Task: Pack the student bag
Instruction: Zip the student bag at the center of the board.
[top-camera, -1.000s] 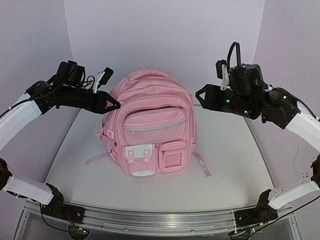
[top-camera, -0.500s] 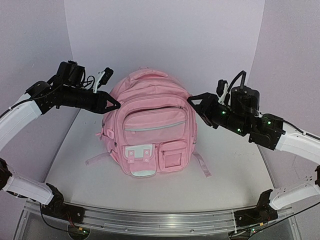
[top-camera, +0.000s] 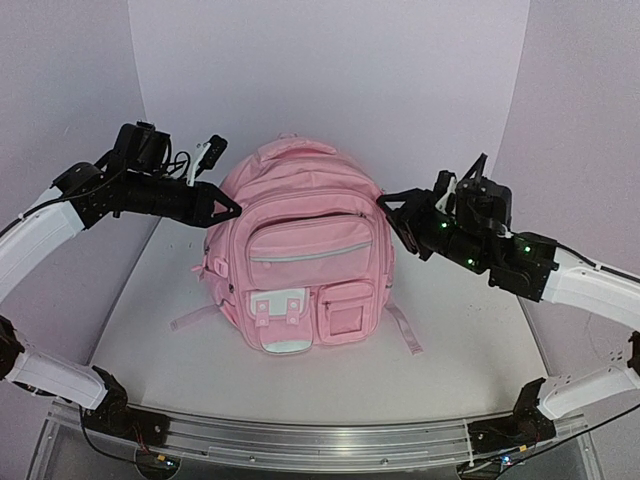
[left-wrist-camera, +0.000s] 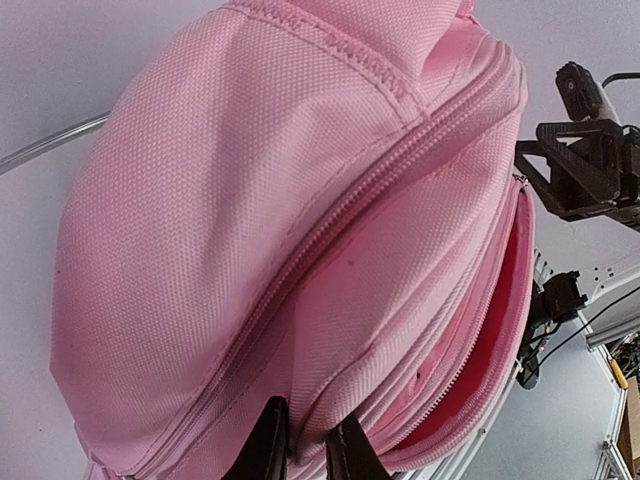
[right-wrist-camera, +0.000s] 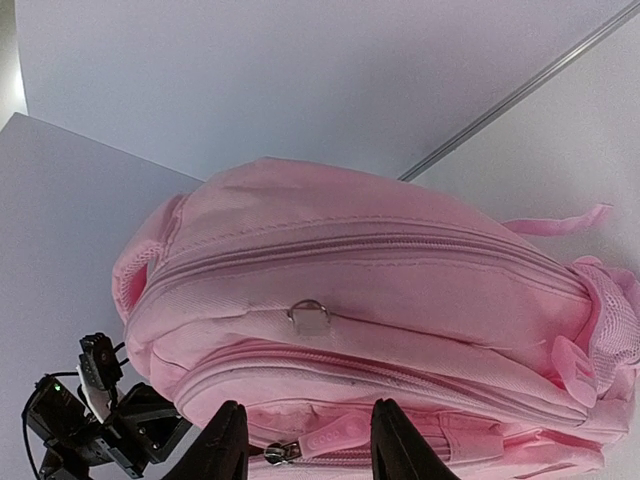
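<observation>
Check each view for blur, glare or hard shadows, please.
Top view: soft, even light, sharp, only a faint shadow by the bag. Left wrist: weave crisp, no glare, fingers at the frame edge cut off. Right wrist: bag sharp, no glare.

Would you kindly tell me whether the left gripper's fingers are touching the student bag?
Touching. The left wrist view shows the left fingers nearly closed, with the pink fabric of the student bag pinched between them.

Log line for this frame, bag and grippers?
student bag: upright on table, compartment unzipped / left gripper: shut on bag's upper side / right gripper: open, at zip pull
</observation>
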